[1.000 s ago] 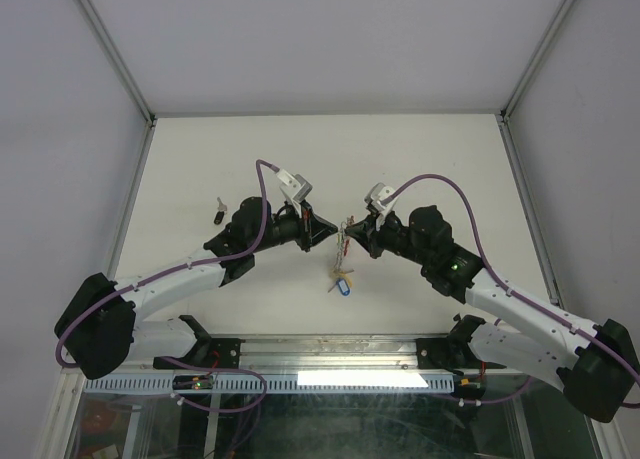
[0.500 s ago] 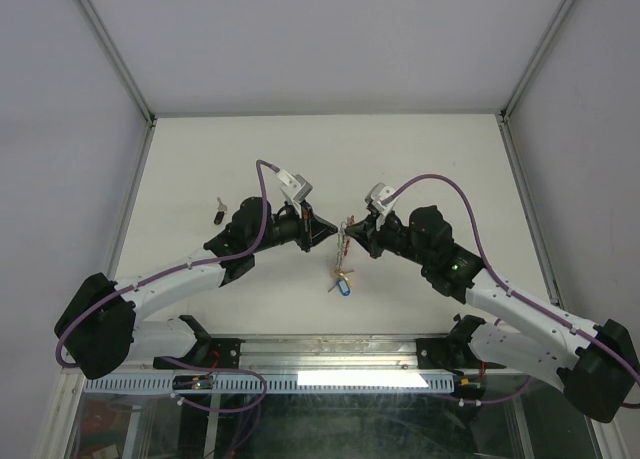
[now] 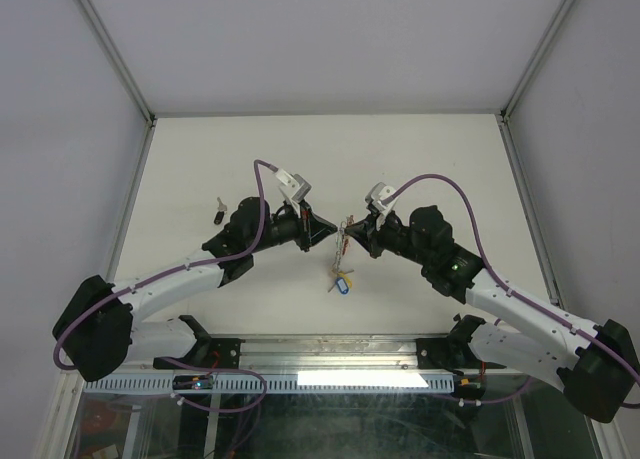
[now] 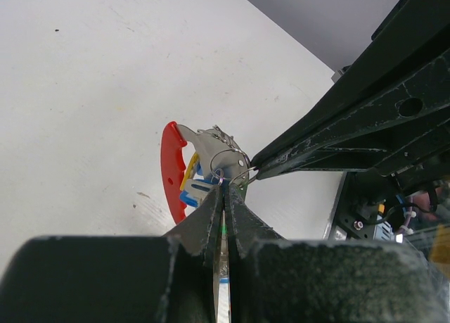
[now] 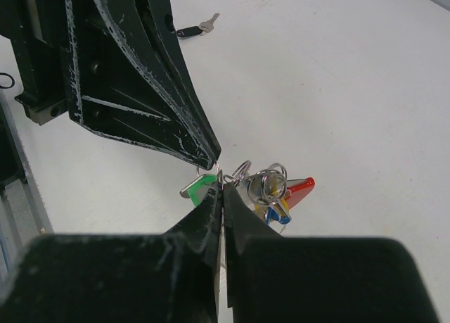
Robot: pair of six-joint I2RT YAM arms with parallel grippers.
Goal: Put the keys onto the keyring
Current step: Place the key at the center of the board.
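Note:
The keyring (image 3: pixel 345 236) hangs in the air between both grippers. It has a red arc (image 4: pixel 169 169), silvery rings (image 4: pixel 228 159) and blue and yellow key caps (image 5: pixel 275 209). My left gripper (image 4: pixel 225 187) is shut, its tips pinching the small ring by the green-capped key (image 5: pixel 199 186). My right gripper (image 5: pixel 223 191) is shut on a ring of the keyring, tip to tip with the left fingertips (image 5: pixel 209 154). A blue tag (image 3: pixel 343 285) shows below the bunch. I cannot tell whether it hangs or lies. A black-capped key (image 3: pixel 220 213) lies loose on the table at the left and also shows in the right wrist view (image 5: pixel 190 31).
The white table (image 3: pixel 420 159) is walled by grey panels at the back and sides. A metal rail (image 3: pixel 330 354) runs along the near edge between the arm bases.
The left arm has shifted very slightly. Both grippers still hold the bunch at the same spot.

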